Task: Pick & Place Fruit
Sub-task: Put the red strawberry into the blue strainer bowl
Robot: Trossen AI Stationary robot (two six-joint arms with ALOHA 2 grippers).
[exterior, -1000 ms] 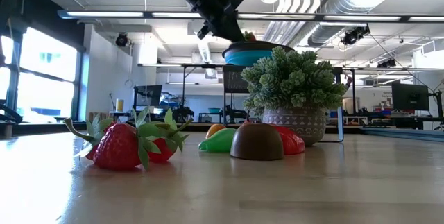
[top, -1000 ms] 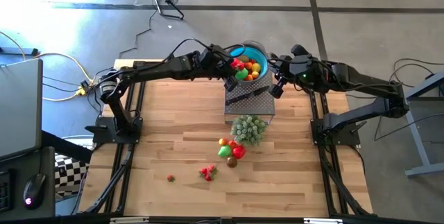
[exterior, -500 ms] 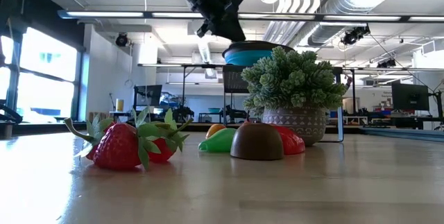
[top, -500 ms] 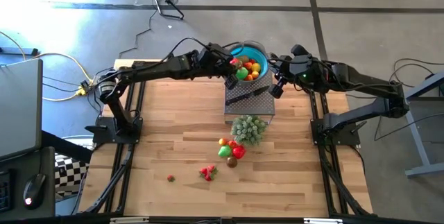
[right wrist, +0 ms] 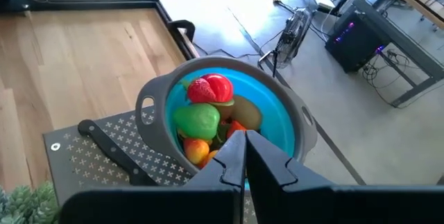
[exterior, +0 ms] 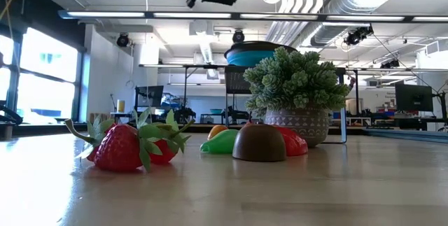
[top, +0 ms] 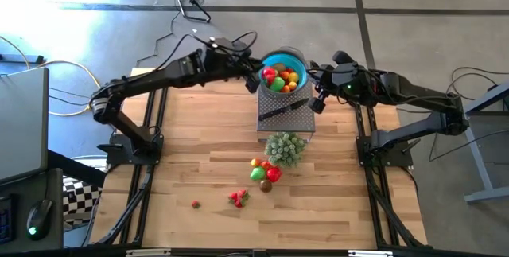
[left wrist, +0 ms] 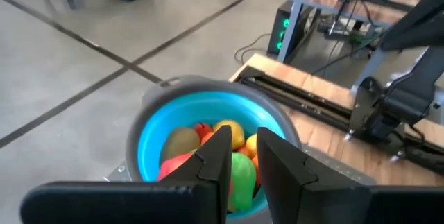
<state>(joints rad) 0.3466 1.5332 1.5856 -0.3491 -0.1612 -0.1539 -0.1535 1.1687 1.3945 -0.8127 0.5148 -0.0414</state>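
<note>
Left gripper (left wrist: 243, 156): above blue bowl (top: 280, 60), fingers slightly parted, empty.
Right gripper (right wrist: 244, 156): beside bowl, clenched, empty.
Fruit (top: 278, 78): piled in bowl.

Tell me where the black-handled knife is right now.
In the high view, the knife lies on the grey perforated stand at the table's far middle, just in front of the blue bowl.

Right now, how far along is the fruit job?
Partly done: the bowl already holds a pile of fruit.

In hand: nothing. The left gripper hangs empty above the bowl, fingers slightly apart; the right gripper is shut and empty beside the bowl.

Left: a cluster by the plant, three strawberries nearer the front and one small red piece off alone.
</note>
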